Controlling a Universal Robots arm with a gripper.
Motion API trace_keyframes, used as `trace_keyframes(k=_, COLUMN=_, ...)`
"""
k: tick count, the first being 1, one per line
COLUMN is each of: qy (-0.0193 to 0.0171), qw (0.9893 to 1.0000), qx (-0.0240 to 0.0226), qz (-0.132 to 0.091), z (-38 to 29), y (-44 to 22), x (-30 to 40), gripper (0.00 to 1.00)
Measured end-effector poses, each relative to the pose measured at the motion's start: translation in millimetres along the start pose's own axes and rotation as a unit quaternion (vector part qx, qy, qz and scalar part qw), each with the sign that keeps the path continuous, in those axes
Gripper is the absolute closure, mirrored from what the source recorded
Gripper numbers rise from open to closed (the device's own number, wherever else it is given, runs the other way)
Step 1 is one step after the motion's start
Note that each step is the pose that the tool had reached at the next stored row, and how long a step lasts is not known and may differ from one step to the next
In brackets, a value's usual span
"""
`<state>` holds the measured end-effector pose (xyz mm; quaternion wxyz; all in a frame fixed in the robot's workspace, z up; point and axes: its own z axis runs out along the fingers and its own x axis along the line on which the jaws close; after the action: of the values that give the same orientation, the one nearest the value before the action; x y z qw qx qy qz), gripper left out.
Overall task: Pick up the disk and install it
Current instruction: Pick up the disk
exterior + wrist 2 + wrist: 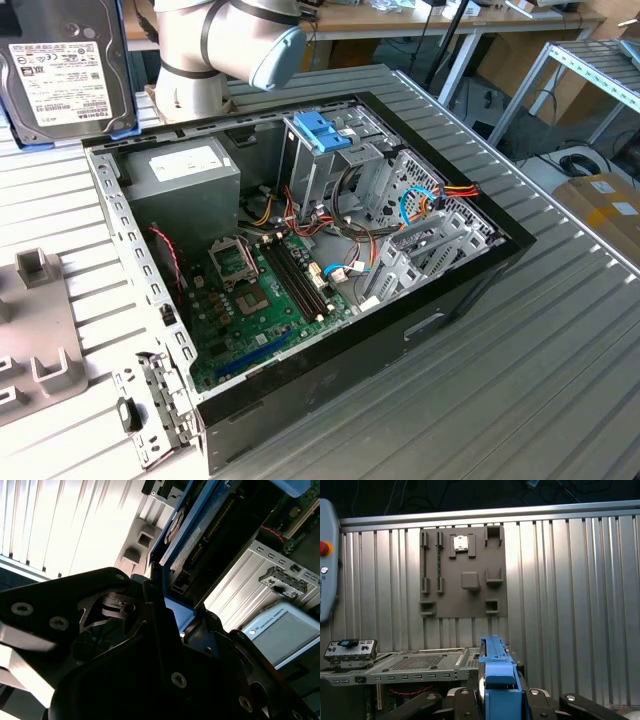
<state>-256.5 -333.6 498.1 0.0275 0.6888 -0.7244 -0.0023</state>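
Disk (62, 75): grey metal, its white label facing the exterior view, blue carrier frame along its edges; held off the table at about 10 o'clock from the computer case (300, 250), outside it
Gripper (495, 702): clenched on the disk; in the first wrist view its black jaws press both sides of the blue frame edge, and in the second wrist view the disk (197, 530) juts out edge-on from between them
Arm (235, 40): pale grey joint with a blue-grey cap, at 12 o'clock from the case and 3 o'clock from the disk
Computer case: open, side panel off, lying on the ribbed metal table (520, 380), green motherboard (260, 290) exposed
Drive cage (340, 170): bare metal, at 1 o'clock inside the case, blue handle (322, 130) on top
Power-supply box (185, 175): grey with a white sticker, at 11 o'clock inside the case
Fixture plate (40, 340): grey with raised blocks, flat on the table at 9 o'clock from the case
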Motion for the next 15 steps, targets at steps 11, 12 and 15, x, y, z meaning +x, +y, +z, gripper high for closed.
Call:
trace_keyframes(k=11, qy=0.0005, qw=1.0, qx=0.0, qz=0.0, z=-0.1, y=-3.7, x=-0.2, gripper=0.63)
trace_keyframes(k=12, qy=0.0005, qw=1.0, qx=0.0, qz=0.0, z=-0.1, y=-4.0, x=-0.2, gripper=0.63)
trace_keyframes(k=15, qy=0.0007, qw=1.0, qx=0.0, qz=0.0, z=-0.2, y=-5.3, x=-0.3, gripper=0.63)
